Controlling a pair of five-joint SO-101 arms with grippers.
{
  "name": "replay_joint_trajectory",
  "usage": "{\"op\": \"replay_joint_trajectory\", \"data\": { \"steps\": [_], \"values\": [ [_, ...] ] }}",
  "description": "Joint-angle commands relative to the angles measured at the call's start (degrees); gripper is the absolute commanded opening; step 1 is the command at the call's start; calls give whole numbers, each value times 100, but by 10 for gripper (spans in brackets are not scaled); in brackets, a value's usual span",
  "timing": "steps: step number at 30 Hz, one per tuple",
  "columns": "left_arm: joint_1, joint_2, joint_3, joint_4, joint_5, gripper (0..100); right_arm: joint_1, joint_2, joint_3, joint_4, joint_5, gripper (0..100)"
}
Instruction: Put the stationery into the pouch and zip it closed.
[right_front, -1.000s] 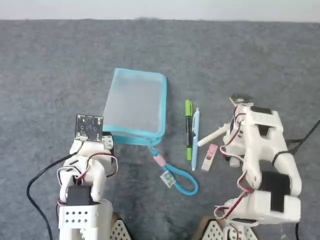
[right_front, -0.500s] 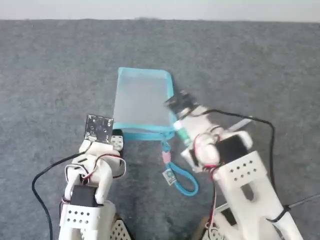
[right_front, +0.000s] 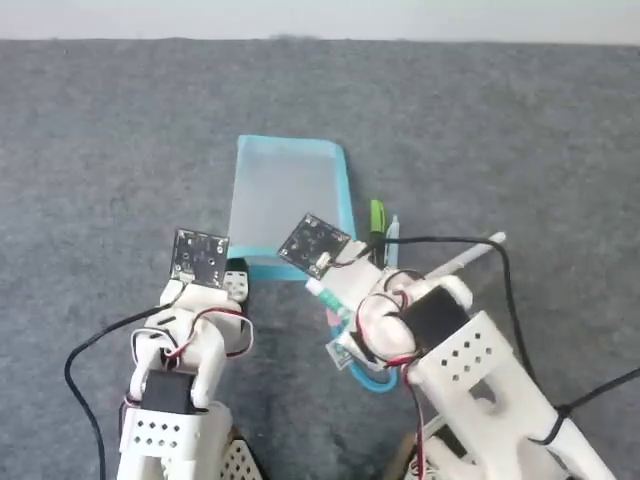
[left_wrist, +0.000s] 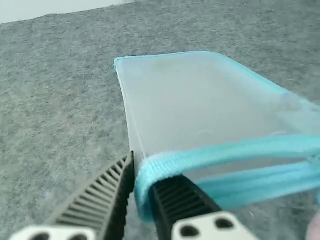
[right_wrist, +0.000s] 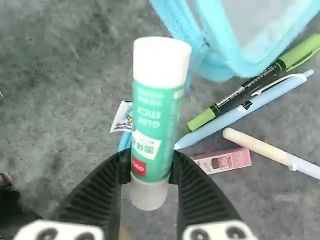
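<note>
- Left gripper (left_wrist: 144, 174): jaws are standing narrow, pinching the blue zip edge at a corner of the pouch (left_wrist: 200, 105).
- Pouch: its near end is held up off the grey table (right_front: 120, 130), the far end resting on it, clear-sided with blue trim.
- Right gripper (right_wrist: 150, 161): jaws are clamping the glue stick (right_wrist: 156, 110) by its lower body, its white cap pointing away from the wrist, near the pouch's zip end.
- Green pen (right_wrist: 250, 82) and blue pen (right_wrist: 245, 109): they are lying side by side just beside the pouch.
- White stick (right_wrist: 262, 149) and pink eraser (right_wrist: 221, 160): they are lying near the pens, slightly apart.
</note>
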Motion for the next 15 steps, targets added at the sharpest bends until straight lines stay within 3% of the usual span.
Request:
{"op": "replay_joint_trajectory", "data": {
  "steps": [1,15],
  "values": [
    [185,-62,-92,-202,70,13,-48,479,-264,-57,70,6],
    [870,-62,-4,-158,-281,13,611,3354,-2479,31,-765,7]
  ]
}}
